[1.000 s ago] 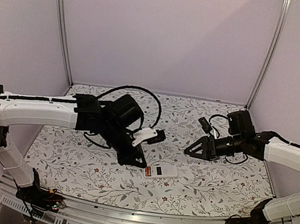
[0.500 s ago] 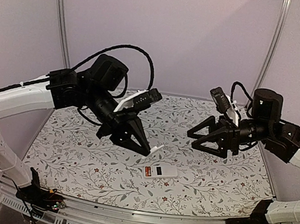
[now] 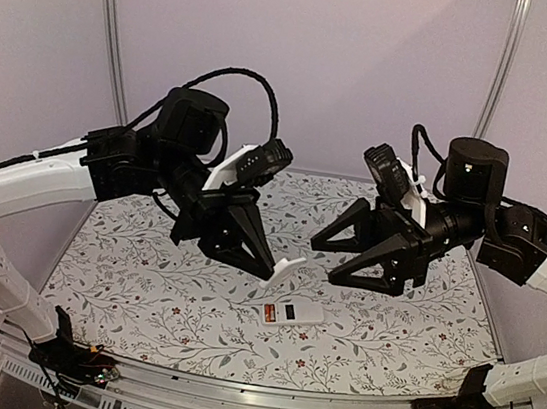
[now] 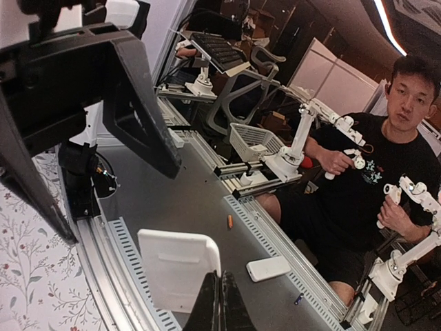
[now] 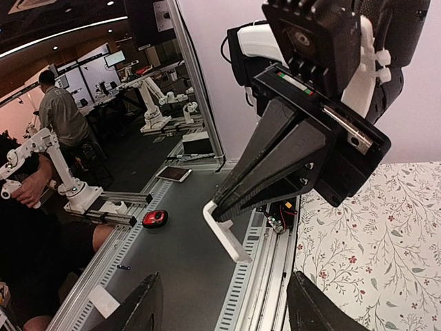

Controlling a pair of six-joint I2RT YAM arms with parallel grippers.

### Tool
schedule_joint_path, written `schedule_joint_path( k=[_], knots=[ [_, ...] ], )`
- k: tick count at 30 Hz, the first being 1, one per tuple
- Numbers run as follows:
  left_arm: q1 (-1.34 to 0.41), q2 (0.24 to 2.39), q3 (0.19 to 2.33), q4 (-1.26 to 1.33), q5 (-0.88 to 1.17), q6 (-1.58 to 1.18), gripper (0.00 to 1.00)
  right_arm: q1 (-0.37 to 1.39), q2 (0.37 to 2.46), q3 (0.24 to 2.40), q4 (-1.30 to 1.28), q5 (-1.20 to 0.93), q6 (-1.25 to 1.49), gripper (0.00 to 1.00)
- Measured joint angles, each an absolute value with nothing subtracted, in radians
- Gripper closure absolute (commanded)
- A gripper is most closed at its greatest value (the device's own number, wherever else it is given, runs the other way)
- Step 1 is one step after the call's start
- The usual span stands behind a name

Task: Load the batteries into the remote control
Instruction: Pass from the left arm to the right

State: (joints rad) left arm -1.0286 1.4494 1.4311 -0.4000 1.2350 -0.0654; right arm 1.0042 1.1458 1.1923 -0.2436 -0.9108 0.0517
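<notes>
Your left pincer [image 3: 270,271] is clamped tight on a small flat white cover plate [image 3: 288,266], pinching it by 1 edge so that the plate juts past the tips toward the right arm; in the left wrist view its 2 fingers [image 4: 209,312] meet with no gap, and the plate stands just ahead of them. Your right pincer [image 3: 331,263] is spread wide with nothing between its jaws; its tips point toward the left pincer and sit near the plate but apart from it. Both pincers hang in the air above the worktop [image 3: 141,288]; neither touches it.

The remote control [image 3: 291,314] lies flat on the worktop, below the gap between your 2 pincers and a little nearer the arm bases; it sits roughly under the plate's free end, and neither pincer touches it. It is white, with a red patch at its left end and a dark rectangle beside that.

What looks like 1 battery [image 4: 229,221], a thin orange cylinder, lies on the grey ledge [image 4: 193,193] beyond the worktop's near edge, well apart from both pincers; a small white block [image 4: 269,267] lies near it on that ledge.
</notes>
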Motion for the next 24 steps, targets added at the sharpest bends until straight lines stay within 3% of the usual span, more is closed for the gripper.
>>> schedule_joint_path(
  k=[6, 11, 24],
  knots=[
    [-1.04, 1.449, 1.426, -0.353, 1.249, -0.092, 1.0, 1.036, 1.191, 1.219, -0.253, -0.912, 0.028, 0.42],
    [-1.04, 1.449, 1.423, -0.306, 1.253, -0.125, 1.0, 1.061, 1.22, 1.241, -0.254, -0.914, -0.004, 0.52],
    [-1.044, 1.45, 1.39, -0.196, 1.276, -0.195, 1.0, 1.085, 1.248, 1.271, -0.26, -0.918, -0.039, 0.91]
  ],
)
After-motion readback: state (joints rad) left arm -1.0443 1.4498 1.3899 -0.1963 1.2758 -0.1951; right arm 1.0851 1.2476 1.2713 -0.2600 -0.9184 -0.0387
